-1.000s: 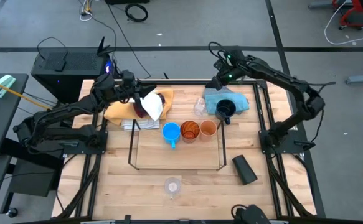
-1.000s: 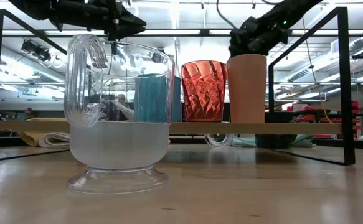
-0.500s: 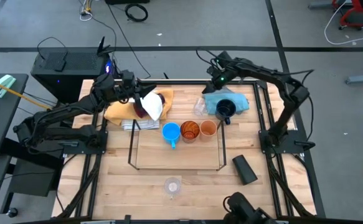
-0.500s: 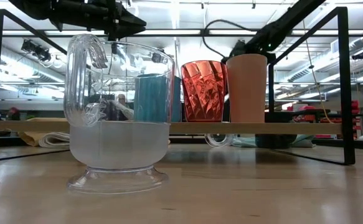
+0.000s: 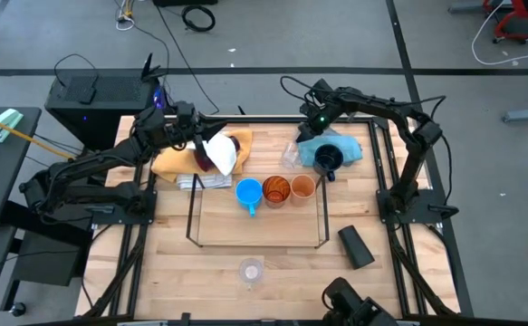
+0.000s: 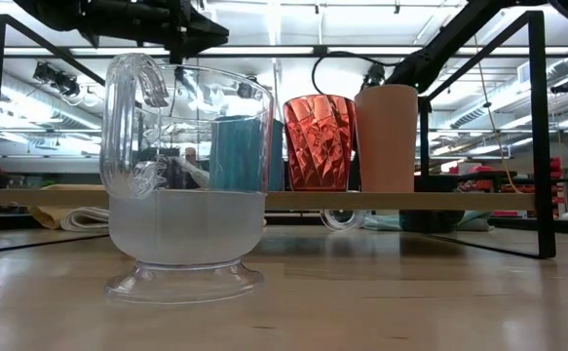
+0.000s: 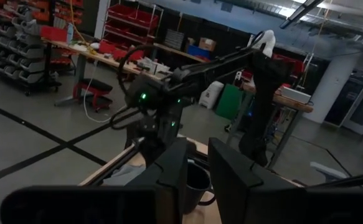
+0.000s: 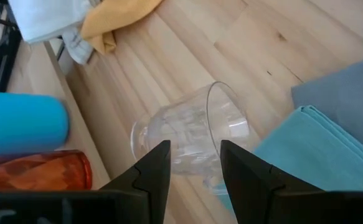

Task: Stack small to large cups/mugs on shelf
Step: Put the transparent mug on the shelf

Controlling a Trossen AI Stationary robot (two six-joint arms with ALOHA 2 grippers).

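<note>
The right gripper [image 8: 195, 163], its 2 fingers apart, hangs above the tipped clear glass cup [image 8: 190, 134] and should descend squarely, straddling its rim.

place: a robotics lab or workshop hall.
floor: grey concrete [image 5: 481, 81] with dark taped lines and loose cables [image 5: 198, 15].
storage: red parts bins [image 7: 126, 14] on racks stood behind workbenches [image 7: 81, 51].
ceiling: exposed pipes and strip lights [image 6: 284, 39].
</note>
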